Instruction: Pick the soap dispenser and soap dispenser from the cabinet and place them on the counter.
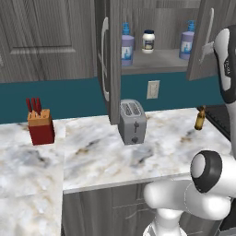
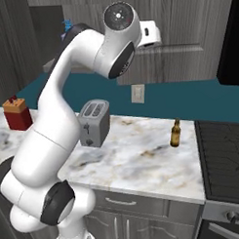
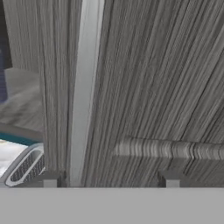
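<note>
Standing on the open cabinet [image 1: 152,64] shelf, one soap dispenser [image 1: 127,45] sits left of a white jar [image 1: 148,41], the other soap dispenser [image 1: 187,40] right. Neither is on the table [image 1: 138,152] yet. Further right, the end effector [image 3: 111,181] faces the right door [image 3: 166,87], fingertips apart and empty beside its handle [image 3: 85,87]. Swinging toward the shelf could clip that door's edge.

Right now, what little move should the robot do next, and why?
Probably swing the claw off the right cabinet door toward the shelf. Its tips stand wide apart beside the silver handle, holding nothing, both doors are open, and both soap dispensers still sit up there beside the white jar.
</note>
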